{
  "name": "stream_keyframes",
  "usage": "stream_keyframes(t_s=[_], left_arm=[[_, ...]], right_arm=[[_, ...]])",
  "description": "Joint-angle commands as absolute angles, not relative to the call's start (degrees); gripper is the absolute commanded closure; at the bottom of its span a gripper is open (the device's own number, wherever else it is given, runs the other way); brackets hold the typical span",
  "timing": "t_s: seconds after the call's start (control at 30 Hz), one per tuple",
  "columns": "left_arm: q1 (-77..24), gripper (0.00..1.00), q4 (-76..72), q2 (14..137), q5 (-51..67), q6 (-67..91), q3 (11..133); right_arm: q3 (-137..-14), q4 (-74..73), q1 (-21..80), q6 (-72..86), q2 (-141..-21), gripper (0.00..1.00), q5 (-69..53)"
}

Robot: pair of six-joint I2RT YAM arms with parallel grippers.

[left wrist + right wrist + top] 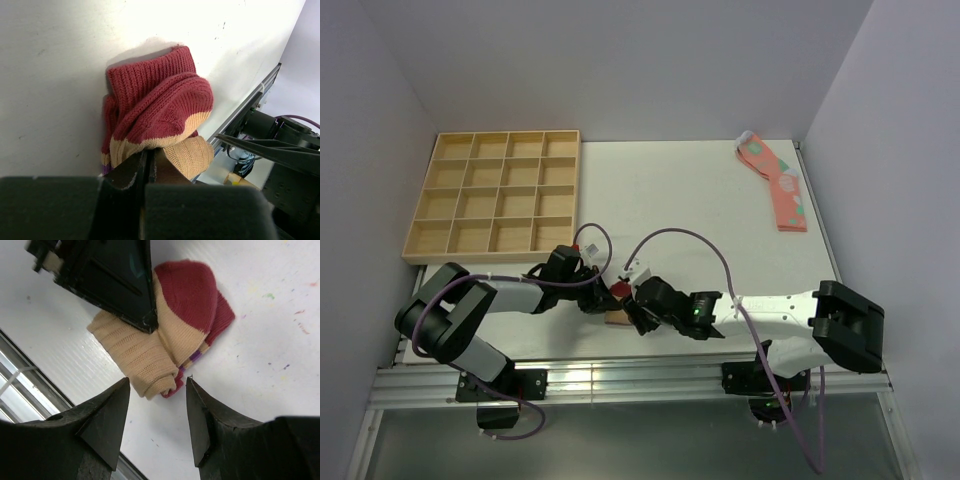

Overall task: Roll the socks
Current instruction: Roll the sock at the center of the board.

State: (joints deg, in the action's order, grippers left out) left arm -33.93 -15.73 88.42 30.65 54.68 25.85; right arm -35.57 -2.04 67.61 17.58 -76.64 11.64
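Observation:
The socks (617,304) lie as a rolled tan and dark red bundle close to the table's front edge, between both grippers. In the left wrist view the socks (160,110) show the red ribbed part on top and a tan roll below. My left gripper (149,156) is shut, its tips pressed against the tan band; no cloth shows between the jaws. It reaches in from the left (598,290). My right gripper (158,382) is open, its fingertips just short of the roll's end of the socks (165,335), on its right side (638,312).
A wooden compartment tray (495,195) stands at the back left. Salmon-pink spotted socks (780,185) lie at the back right. The metal rail (620,375) of the table's front edge runs just in front of the bundle. White walls enclose the table.

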Motion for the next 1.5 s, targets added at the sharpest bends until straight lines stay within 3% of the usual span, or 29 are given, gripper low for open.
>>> stream_keyframes(t_s=[0.0, 0.63, 1.17, 1.47], left_arm=[[-32.7, 1.0, -6.7, 92.5, 17.7, 48.6, 22.8], [-32.8, 1.0, -3.8, 91.7, 16.9, 47.9, 24.3], [-32.7, 1.0, -4.5, 93.1, 17.1, 48.3, 24.1], [-32.7, 1.0, -5.5, 94.0, 16.5, 49.0, 23.5]], right_arm=[[-39.7, -3.9, 67.8, 14.6, -73.3, 0.44, 14.5], [-40.3, 1.4, 68.4, 13.8, -82.4, 0.44, 9.5], [-31.7, 11.2, 68.5, 21.7, -85.4, 0.47, 9.8], [-28.8, 15.4, 68.1, 26.5, -88.8, 0.56, 8.4]])
